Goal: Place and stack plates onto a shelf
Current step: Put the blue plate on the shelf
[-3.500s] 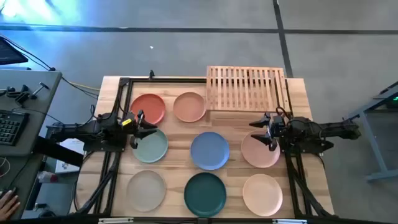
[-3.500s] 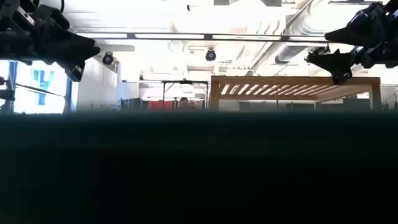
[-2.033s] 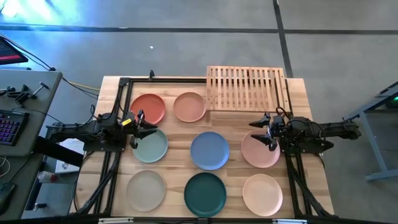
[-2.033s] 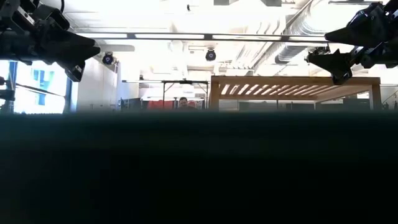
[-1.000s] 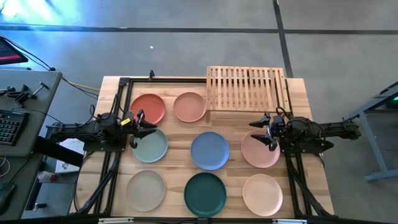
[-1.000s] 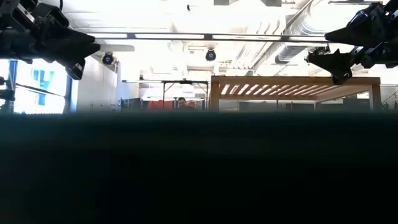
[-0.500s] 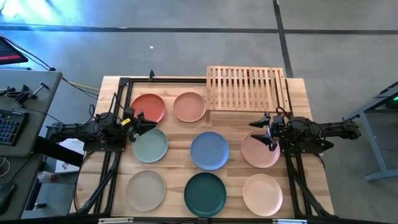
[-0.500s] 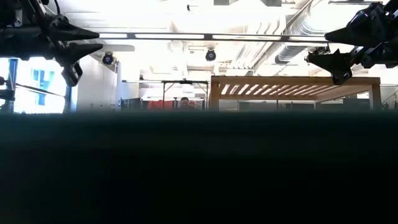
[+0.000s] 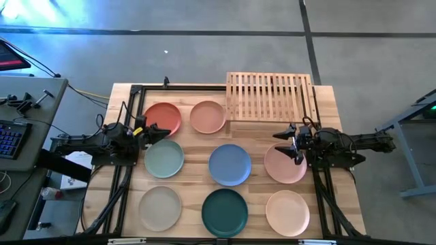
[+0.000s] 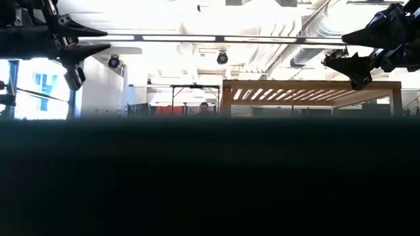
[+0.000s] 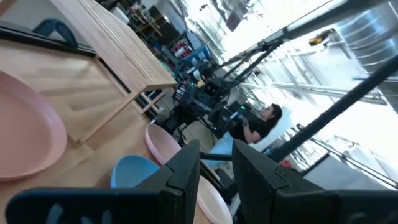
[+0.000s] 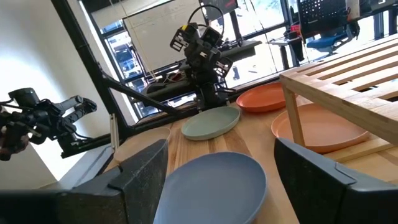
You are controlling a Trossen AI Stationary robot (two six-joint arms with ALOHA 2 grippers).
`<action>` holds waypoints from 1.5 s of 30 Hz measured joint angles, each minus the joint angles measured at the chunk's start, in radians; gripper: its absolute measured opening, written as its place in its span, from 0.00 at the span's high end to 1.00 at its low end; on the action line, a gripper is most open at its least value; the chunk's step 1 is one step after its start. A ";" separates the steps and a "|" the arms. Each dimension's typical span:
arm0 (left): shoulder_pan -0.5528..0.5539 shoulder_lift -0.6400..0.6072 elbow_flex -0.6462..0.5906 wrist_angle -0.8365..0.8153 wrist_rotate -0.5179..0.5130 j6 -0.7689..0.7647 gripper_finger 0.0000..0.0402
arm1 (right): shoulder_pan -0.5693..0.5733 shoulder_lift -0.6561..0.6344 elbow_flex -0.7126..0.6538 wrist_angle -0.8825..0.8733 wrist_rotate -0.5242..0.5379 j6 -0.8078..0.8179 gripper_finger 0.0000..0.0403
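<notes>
Eight plates lie flat on the plank table: red-orange (image 9: 162, 118), peach (image 9: 208, 116), sage green (image 9: 164, 158), blue (image 9: 229, 164), pink (image 9: 285, 165), beige (image 9: 159, 207), dark teal (image 9: 225, 211), and cream-pink (image 9: 287, 212). The bamboo shelf (image 9: 270, 97) stands on its legs at the far right and is bare. My left gripper (image 9: 162, 131) hovers between the red-orange and sage green plates, open and empty, with its fingers level (image 10: 97, 39). My right gripper (image 9: 285, 144) hovers over the pink plate's far rim, wide open (image 12: 217, 186) and empty.
A black frame (image 9: 133, 92) runs along the table's far and side edges. A desk with a keyboard (image 9: 10, 139) stands left of the table. A dark blur fills the low view's lower half. A person (image 11: 258, 121) sits in the room beyond the table.
My left gripper has moved a little toward the far edge, off the sage green plate's rim and toward the red-orange plate. It has risen and turned. My right arm and all the plates have kept still.
</notes>
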 joint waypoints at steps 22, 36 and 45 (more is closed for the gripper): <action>0.000 0.000 0.001 0.150 -0.054 0.078 0.79 | 0.000 0.000 0.000 0.106 0.119 0.031 0.31; 0.000 0.106 0.183 0.097 -0.054 0.168 0.79 | -0.029 0.000 0.002 0.434 0.147 -0.007 0.31; 0.000 0.315 0.417 -0.105 -0.057 0.168 0.79 | -0.029 0.023 0.141 0.399 0.147 -0.087 0.31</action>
